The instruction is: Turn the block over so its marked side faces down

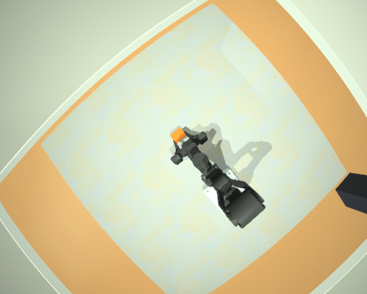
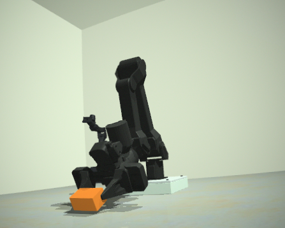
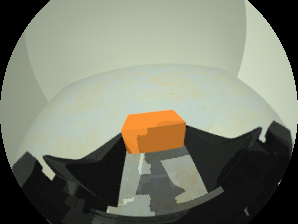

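The orange block (image 1: pixel 177 134) (image 2: pixel 86 199) (image 3: pixel 154 131) sits low at the table top (image 1: pixel 111 164) (image 2: pixel 213 204), tilted, with its lower edge at or just above the surface. The faces that show are plain orange; I see no mark on them. My gripper (image 1: pixel 181 140) (image 2: pixel 97 191) (image 3: pixel 153 131) is shut on the block, one finger on each side. The arm is folded low and leans forward, so the gripper lies nearly level with the table. The block's underside is hidden.
The arm's white base plate (image 1: pixel 209 196) (image 2: pixel 170 185) stands behind the gripper. A dark box (image 1: pixel 359 195) juts in at the right edge. An orange band (image 1: pixel 41 213) rings the pale table top. Pale walls (image 2: pixel 38 95) stand behind.
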Controlling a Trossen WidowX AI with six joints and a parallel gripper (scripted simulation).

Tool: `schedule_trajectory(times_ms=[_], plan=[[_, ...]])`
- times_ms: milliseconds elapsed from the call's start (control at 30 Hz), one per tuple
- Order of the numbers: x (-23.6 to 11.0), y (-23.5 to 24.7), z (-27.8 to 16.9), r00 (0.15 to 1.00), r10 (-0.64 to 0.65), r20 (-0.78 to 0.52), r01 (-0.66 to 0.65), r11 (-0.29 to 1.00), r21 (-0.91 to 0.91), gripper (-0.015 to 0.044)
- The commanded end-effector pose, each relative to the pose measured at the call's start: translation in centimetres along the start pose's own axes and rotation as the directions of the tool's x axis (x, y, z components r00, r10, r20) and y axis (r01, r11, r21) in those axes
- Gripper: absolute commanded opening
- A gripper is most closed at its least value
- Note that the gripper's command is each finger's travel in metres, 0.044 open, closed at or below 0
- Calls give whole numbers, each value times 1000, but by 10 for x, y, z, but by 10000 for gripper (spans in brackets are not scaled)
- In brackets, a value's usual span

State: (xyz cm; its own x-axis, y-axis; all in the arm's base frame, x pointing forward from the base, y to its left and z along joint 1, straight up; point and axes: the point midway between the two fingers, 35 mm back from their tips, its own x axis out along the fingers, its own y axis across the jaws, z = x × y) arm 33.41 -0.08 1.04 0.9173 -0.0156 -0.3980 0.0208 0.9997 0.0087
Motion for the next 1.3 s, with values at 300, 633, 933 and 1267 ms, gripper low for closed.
schedule_trajectory(times_ms=[300, 633, 933, 1267], plan=[[0, -1, 1, 1000, -4, 4, 4, 1000, -1, 315], [0, -1, 1, 1000, -4, 4, 4, 1000, -1, 440], [0, -1, 1, 1000, -4, 4, 4, 1000, -1, 440], [0, -1, 1, 1000, -4, 4, 4, 1000, -1, 440]])
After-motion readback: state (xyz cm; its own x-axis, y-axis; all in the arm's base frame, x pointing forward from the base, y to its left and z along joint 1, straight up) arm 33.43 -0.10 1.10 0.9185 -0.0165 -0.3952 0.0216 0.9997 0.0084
